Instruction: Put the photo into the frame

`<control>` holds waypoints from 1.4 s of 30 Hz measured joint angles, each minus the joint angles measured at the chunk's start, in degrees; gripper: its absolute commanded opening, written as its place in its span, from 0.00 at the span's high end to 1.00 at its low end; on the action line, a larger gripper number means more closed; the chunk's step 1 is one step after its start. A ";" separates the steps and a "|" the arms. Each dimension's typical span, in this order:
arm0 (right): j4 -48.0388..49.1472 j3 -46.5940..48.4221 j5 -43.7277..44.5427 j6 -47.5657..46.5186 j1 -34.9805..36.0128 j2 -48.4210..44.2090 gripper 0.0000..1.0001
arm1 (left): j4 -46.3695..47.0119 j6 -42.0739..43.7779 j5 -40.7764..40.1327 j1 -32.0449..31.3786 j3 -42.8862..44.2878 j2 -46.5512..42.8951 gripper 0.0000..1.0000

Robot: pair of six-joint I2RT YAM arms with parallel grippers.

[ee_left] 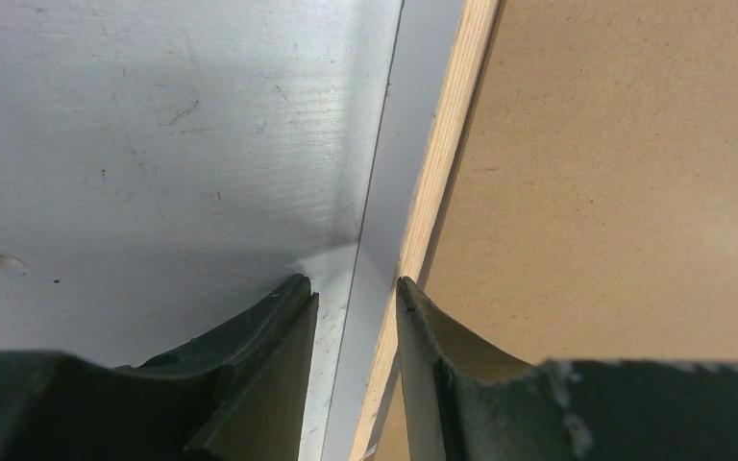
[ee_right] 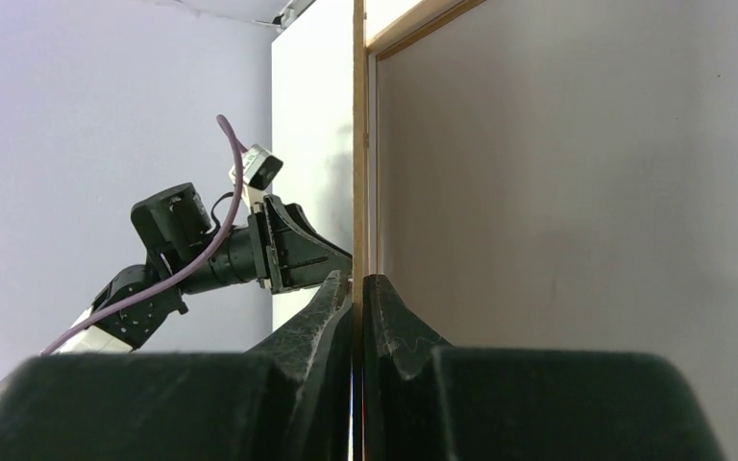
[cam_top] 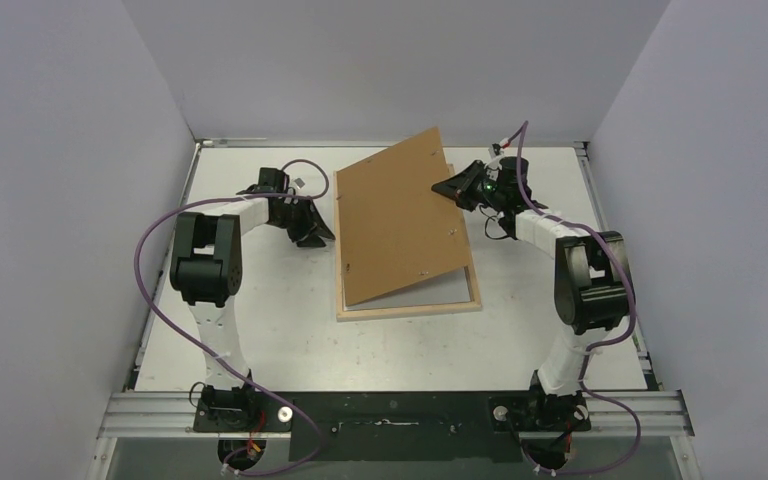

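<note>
Right end effector (cam_top: 452, 187) clenched on the tilted hardboard sheet (cam_top: 400, 215) above the frame (cam_top: 410, 310), flat on the worktop (cam_top: 260, 330); left end effector (ee_left: 351, 286) part open just outside the frame's left edge; photo unseen; the sheet wants a steady, level hold

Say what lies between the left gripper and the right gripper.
In the top view, the frame lies between the left gripper and right gripper, with the brown hardboard sheet tilted over it.
</note>
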 measured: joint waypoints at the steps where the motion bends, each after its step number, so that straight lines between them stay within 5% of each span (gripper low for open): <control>1: -0.02 0.00 0.09 -0.07 0.00 0.04 1.00 | 0.00 0.00 0.00 -0.02 0.00 0.00 0.66; 42: 2.47 -5.68 1.86 -0.92 0.04 -3.02 1.00 | -0.59 0.42 1.49 -0.63 1.70 1.57 0.66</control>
